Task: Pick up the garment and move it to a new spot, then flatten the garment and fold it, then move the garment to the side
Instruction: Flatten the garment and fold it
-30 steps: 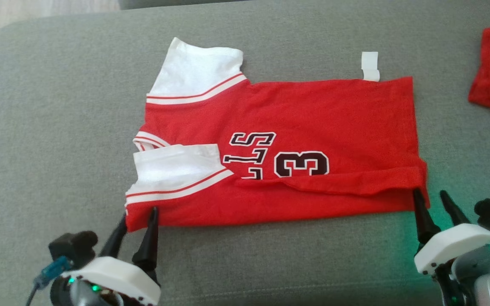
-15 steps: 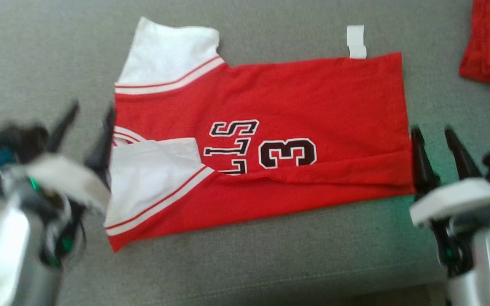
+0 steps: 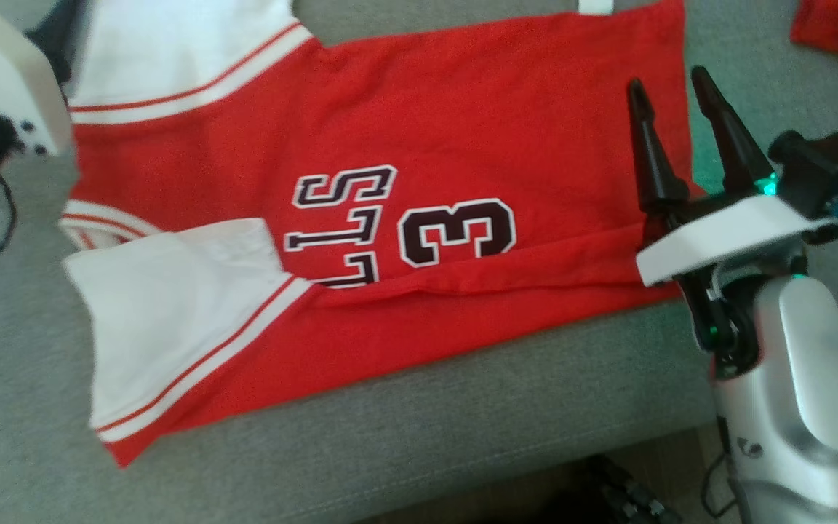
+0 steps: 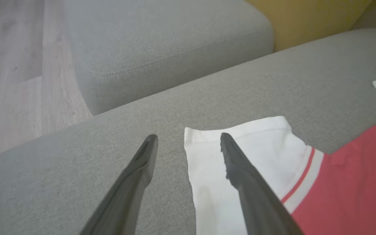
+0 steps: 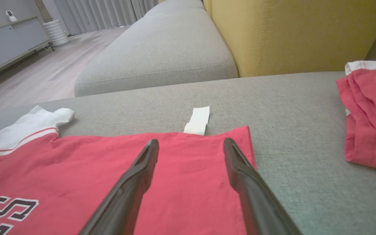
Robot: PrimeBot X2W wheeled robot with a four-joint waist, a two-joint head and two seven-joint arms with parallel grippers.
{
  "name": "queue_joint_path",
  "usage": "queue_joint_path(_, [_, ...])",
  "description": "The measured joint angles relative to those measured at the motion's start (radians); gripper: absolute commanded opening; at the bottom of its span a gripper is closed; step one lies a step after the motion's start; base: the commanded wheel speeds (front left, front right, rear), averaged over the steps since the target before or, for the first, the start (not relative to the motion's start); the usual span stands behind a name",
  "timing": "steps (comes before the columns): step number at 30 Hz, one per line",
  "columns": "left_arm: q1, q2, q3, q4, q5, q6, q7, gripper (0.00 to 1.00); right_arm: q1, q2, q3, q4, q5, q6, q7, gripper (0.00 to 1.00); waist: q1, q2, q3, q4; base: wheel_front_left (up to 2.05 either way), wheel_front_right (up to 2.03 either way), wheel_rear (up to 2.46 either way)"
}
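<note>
– Looking at the biggest thing first, what carries everything?

– A grey sofa seat (image 3: 463, 407), with a yellow backrest (image 5: 289, 32) rising behind it and a second grey cushion (image 5: 162, 55) beyond.

– And the garment?

– The garment (image 3: 463, 131), a red jersey with white sleeves, lies spread flat across the middle of the seat. Its near long edge is folded up over the body, hiding the lower part of the dark lettering and just meeting the number 3. One white sleeve lies on top at the near left, the other sticks out at the far left.

– Anything else red?

– A folded red garment (image 5: 370, 111) sits well apart, at the far right of the seat.

– The arms?

– The right gripper (image 3: 668, 80) stands wide apart and grasps nothing, poised over the jersey's hem end: one finger above red cloth, the other at the hem edge. The left gripper (image 4: 188, 136) is equally wide and holds nothing, over the far sleeve's cuff, one finger over white cloth, one over bare grey. I cannot tell whether either touches.

– Smallest thing?

– A white label (image 5: 198, 120) pokes out from the jersey's far edge.
</note>
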Motion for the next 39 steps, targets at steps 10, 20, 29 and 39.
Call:
queue_joint_path(10, [-0.107,0.048,-0.042,0.130,-0.027,-0.005,0.087,1.00,-0.074,-0.001,0.063,0.030,0.001,0.000,-0.025,1.00,0.0000,0.0000,0.069,-0.076,0.00,0.00,0.00])
queue_joint_path(20, [-0.119,0.048,-0.079,0.182,-0.027,-0.005,0.100,0.36,-0.158,-0.002,0.081,0.075,-0.063,0.000,0.032,1.00,-0.0002,0.0000,0.068,-0.087,0.00,0.00,0.00])
queue_joint_path(29, [-0.158,0.003,-0.105,0.205,-0.017,-0.005,-0.004,0.00,-0.311,-0.091,0.090,0.188,-0.086,0.000,0.157,1.00,-0.0002,0.0000,0.068,-0.052,0.00,0.00,0.00])
queue_joint_path(39, [-0.165,-0.037,-0.140,0.196,-0.017,-0.006,-0.117,0.00,-0.407,-0.235,0.144,0.358,-0.099,0.000,0.335,1.00,-0.0002,0.0000,0.043,0.037,0.00,0.00,0.00])
